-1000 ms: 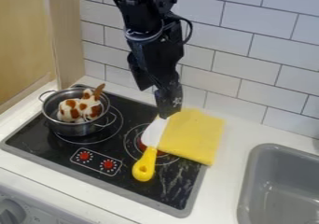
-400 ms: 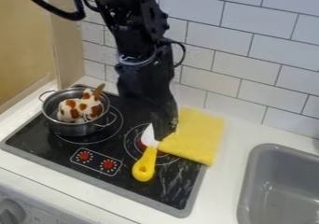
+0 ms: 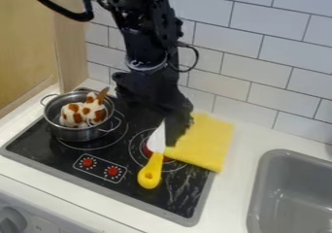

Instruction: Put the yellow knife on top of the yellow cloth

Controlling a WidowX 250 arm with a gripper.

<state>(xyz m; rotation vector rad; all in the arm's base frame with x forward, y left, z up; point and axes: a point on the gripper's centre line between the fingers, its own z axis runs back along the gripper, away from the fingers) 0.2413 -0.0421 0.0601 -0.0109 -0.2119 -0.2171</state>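
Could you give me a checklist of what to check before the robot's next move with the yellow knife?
1. Knife handle free to grab: ok, on the stove, uncovered.
2. Gripper near the knife: ok, right by its blade.
3. Firm hold on the knife: not ok.
4. Cloth spread out as a landing spot: ok.
5. Pot out of the way: ok, off to one side.
6. Knife on the cloth: not ok, lying beside it.

I get bright, diffuse light over the white tabletop [image 3: 232, 193] and far tiles [image 3: 259, 52], though I can't tell its source. Pale, streaky glare marks the black stovetop [image 3: 185, 193] toward its near right, and soft highlights sit on the metal pot [image 3: 77, 134] and gray sink [image 3: 285, 188]. The black arm [image 3: 148, 45] is so dark its parts merge.
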